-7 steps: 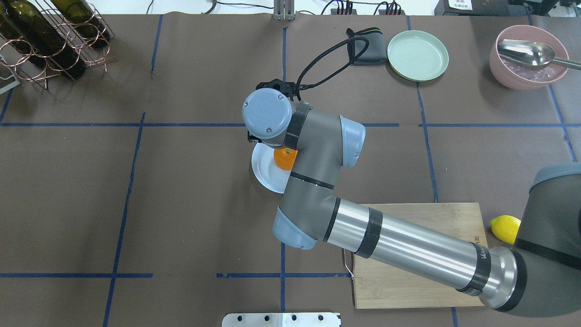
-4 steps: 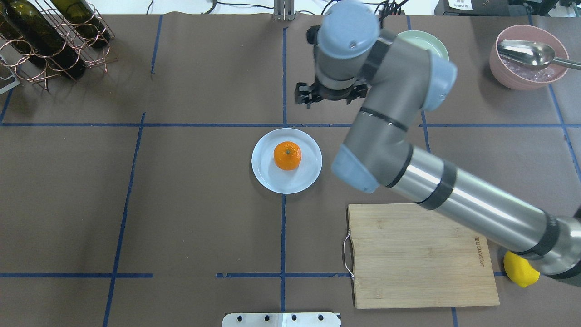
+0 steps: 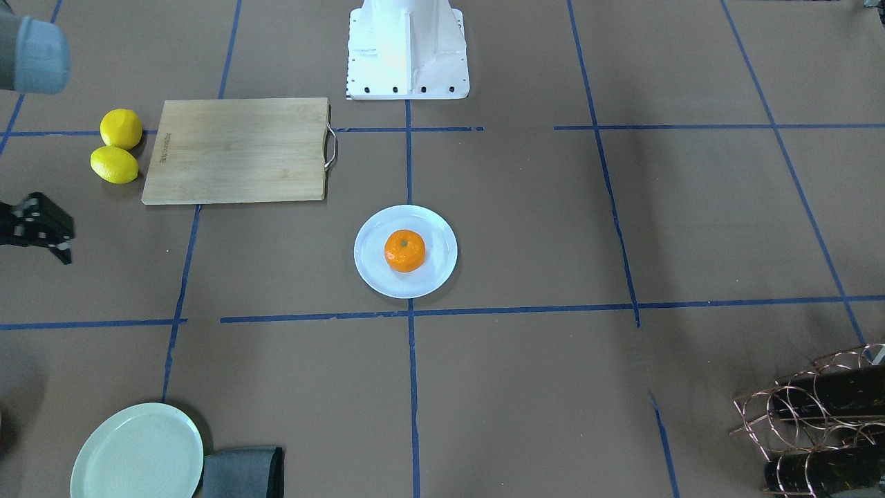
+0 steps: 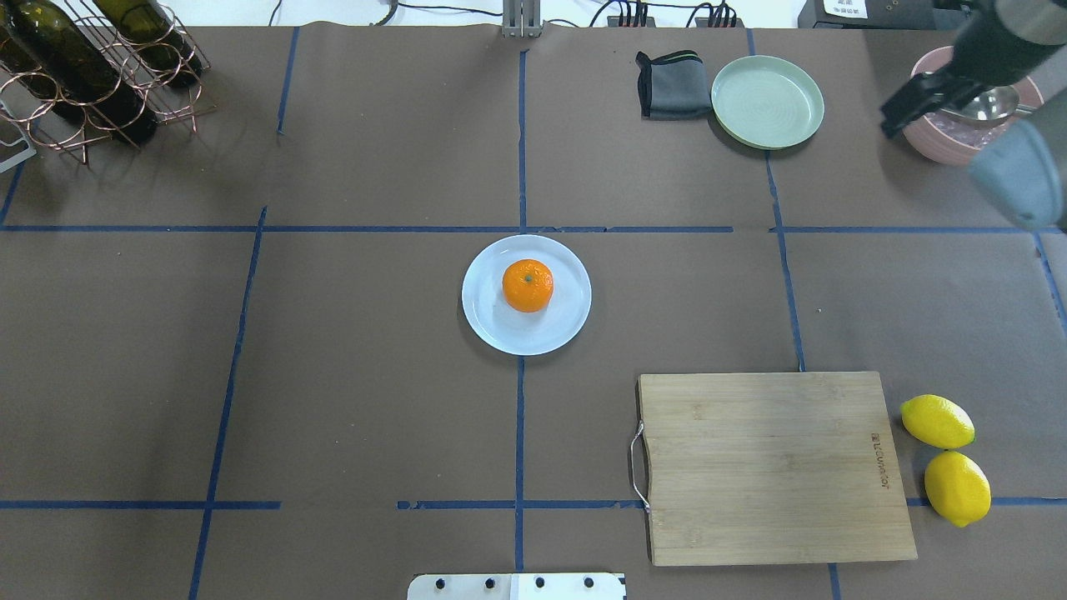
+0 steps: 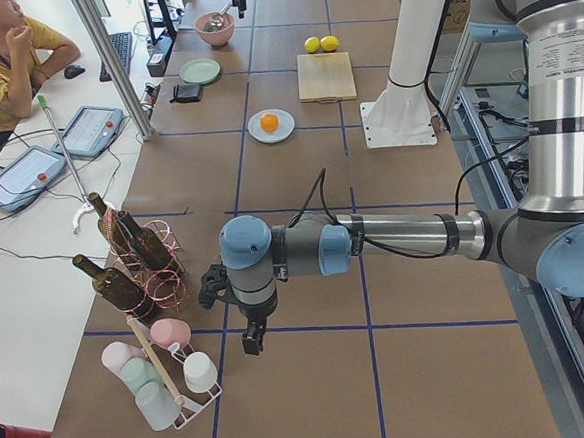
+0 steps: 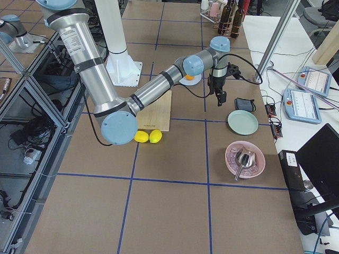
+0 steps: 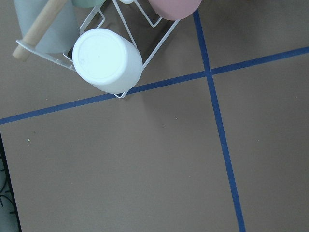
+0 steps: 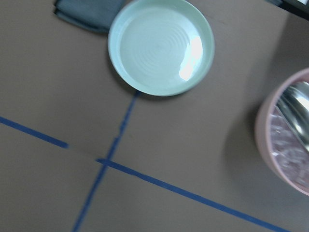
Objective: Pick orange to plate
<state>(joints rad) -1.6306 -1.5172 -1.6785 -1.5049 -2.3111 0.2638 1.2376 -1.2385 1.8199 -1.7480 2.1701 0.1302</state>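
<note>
The orange (image 4: 527,285) sits in the middle of the pale bluish-white plate (image 4: 488,327) at the table's centre, stem dot up; the front-facing view shows the orange (image 3: 405,250) and plate (image 3: 438,275) uncovered. My right gripper (image 4: 907,110) hangs high and far off to the right, over the pink bowl's near side, open and empty; it also shows at the front-facing view's left edge (image 3: 41,238). My left gripper (image 5: 248,340) hovers by the cup rack at the table's far left end, seen only in the exterior left view, empty, though I cannot tell whether it is open or closed.
A pale green ribbed plate (image 4: 767,102) and grey cloth (image 4: 673,85) lie at the back right, beside a pink bowl (image 4: 929,142) with a metal scoop. A wooden cutting board (image 4: 775,467) and two lemons (image 4: 938,421) sit front right. A bottle rack (image 4: 83,75) fills the back left.
My right arm lifted off the plate, leaving the orange there, and swung back and to the right, clear of the centre. The orange and plate have not moved.
</note>
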